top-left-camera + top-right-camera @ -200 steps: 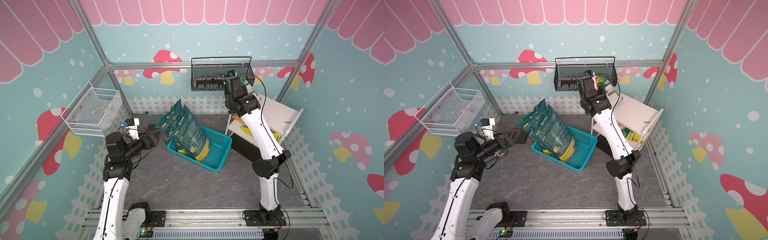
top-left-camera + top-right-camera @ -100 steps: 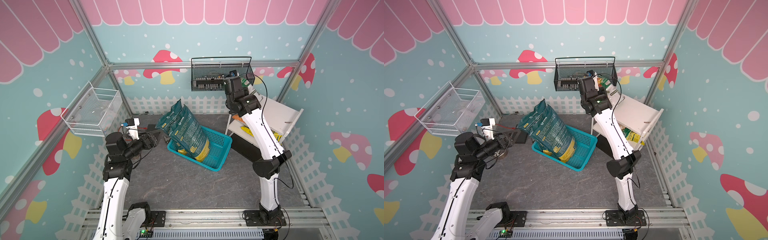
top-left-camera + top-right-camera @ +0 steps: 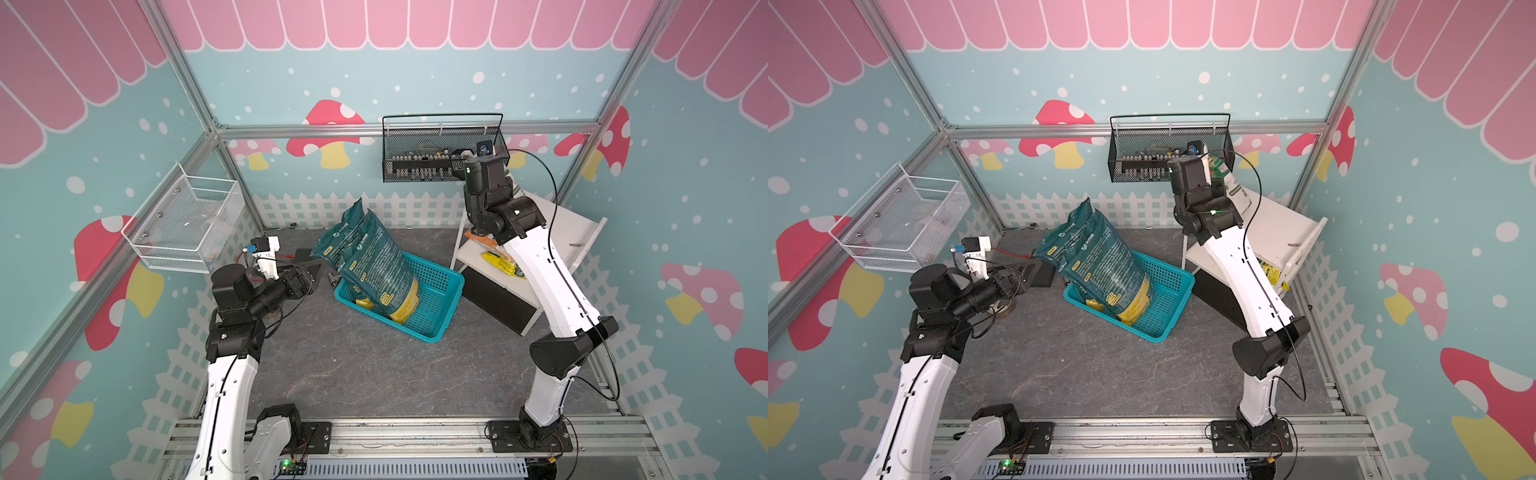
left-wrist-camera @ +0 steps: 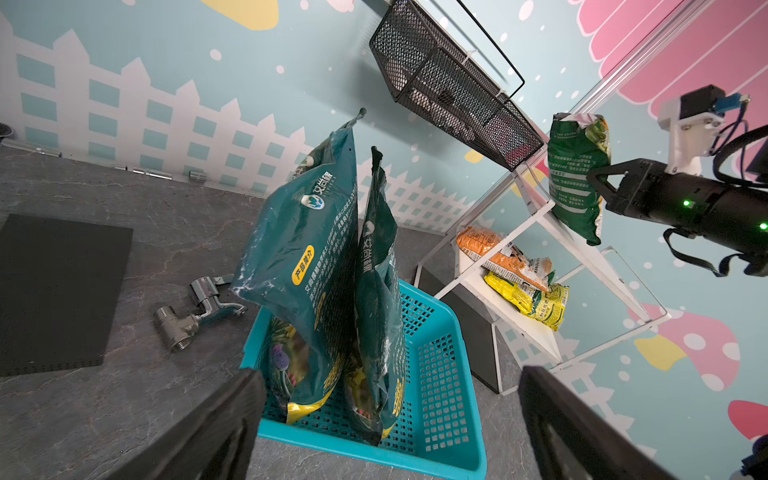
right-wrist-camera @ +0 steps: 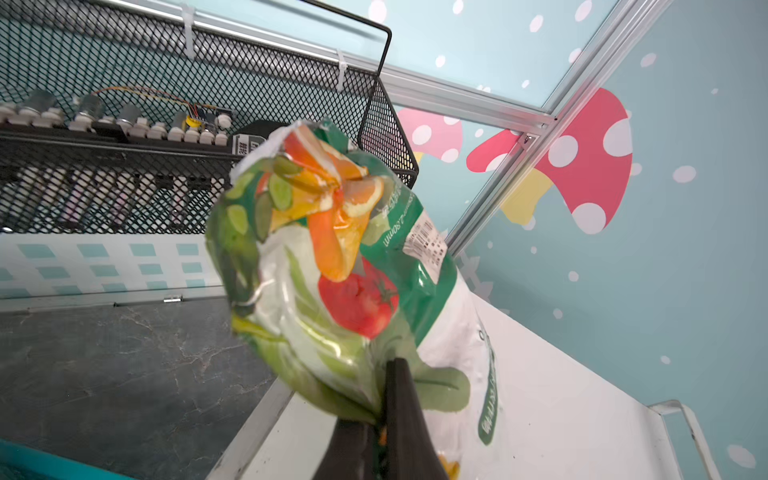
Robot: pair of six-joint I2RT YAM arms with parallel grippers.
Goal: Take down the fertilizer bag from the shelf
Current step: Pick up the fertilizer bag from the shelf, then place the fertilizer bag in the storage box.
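Shelf, top board: fertilizer bag stands there, upright. My right claw is clamped on its near side, about mid-height. Grasp step done, I judge. Next: lift clear of the board, then lower.

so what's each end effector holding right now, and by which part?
Right end effector: shut on the green-and-white plastic fertilizer bag, pinching its edge over the white shelf. Left end effector: open, holding nothing.

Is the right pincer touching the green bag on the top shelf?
Touching. The right wrist view shows the right pincer shut on the green bag, plastic pinched between its fingers.
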